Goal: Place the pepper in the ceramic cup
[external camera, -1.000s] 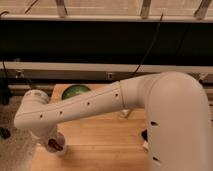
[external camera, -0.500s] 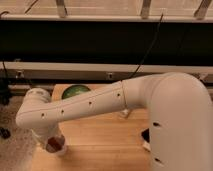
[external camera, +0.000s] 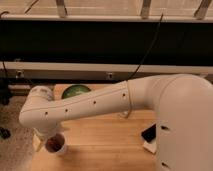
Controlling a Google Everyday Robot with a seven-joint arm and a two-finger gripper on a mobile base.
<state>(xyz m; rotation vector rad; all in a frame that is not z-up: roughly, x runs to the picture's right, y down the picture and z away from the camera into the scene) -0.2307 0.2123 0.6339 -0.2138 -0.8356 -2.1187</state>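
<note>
The arm [external camera: 100, 102] fills most of the view, a thick white limb reaching from the right across to the left, where its elbow bends down toward the near left corner of the tabletop [external camera: 105, 145]. Behind the arm, at the tabletop's far edge, sits a green bowl [external camera: 76, 91], half hidden and well apart from the work. A small dark block [external camera: 148, 134] lies near the arm's base on the right.

The hand [external camera: 47, 136] hangs below the bent wrist, right above the cup [external camera: 56, 145], which stands at the front left of the tabletop. Most of the hand is hidden by the wrist, but it is open. Inside the cup's mouth shows something dark red, which looks like the pepper [external camera: 54, 144]; it already lies loose in the cup.

My judgement is that this is the placing step, at or near release. The next move calls for lifting straight up so the cup is not tipped or dragged.
</note>
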